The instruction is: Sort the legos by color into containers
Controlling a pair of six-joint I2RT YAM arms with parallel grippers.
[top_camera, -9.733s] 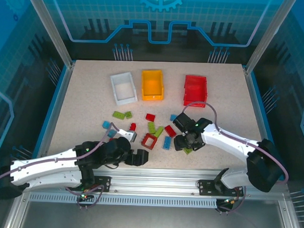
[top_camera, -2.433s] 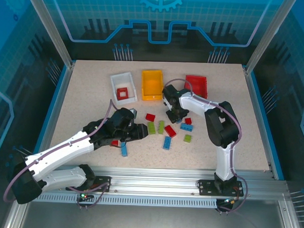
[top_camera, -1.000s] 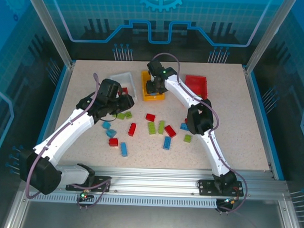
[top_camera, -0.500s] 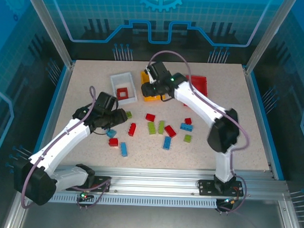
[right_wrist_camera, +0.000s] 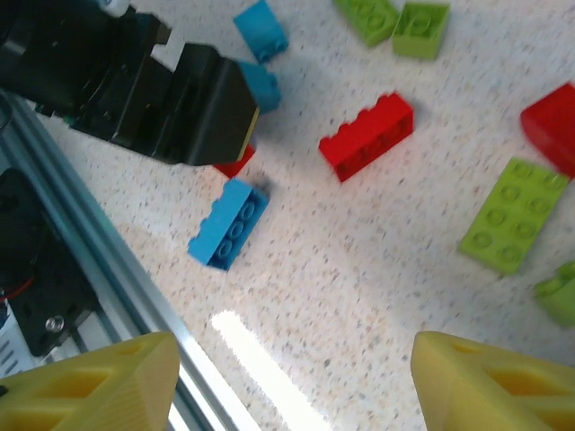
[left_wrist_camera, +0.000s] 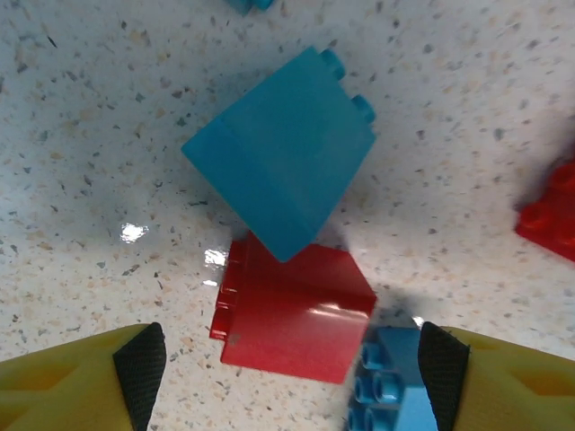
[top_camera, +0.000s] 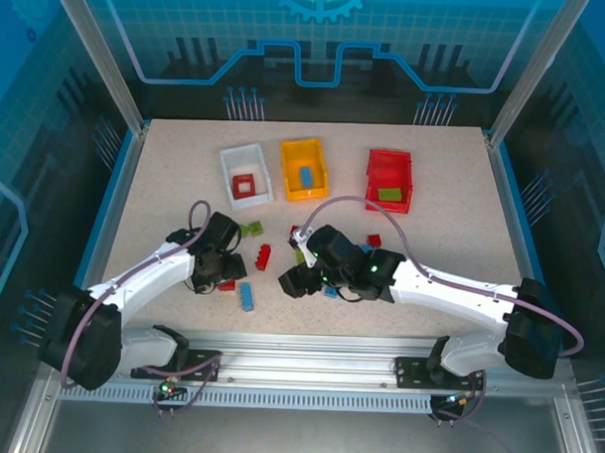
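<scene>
Left gripper (left_wrist_camera: 287, 359): spread wide, empty, straddling a red brick (left_wrist_camera: 292, 314).
Left wrist view: teal brick (left_wrist_camera: 283, 162) touching that red brick's far edge.
Right gripper (right_wrist_camera: 292, 382): fingers far apart, nothing held.
Right wrist view: long blue brick (right_wrist_camera: 229, 224) just beside the left arm's black gripper body.
Bins, from above: white bin (top_camera: 229, 176) holds red frame (top_camera: 243, 185); yellow-orange bin (top_camera: 289, 171), blue brick (top_camera: 306, 175); red bin (top_camera: 389, 162), green brick (top_camera: 388, 195).

White arms (top_camera: 449, 288), black joints (top_camera: 331, 255), purple cables (top_camera: 358, 200), yellow black-padded fingers (left_wrist_camera: 63, 377).
</scene>
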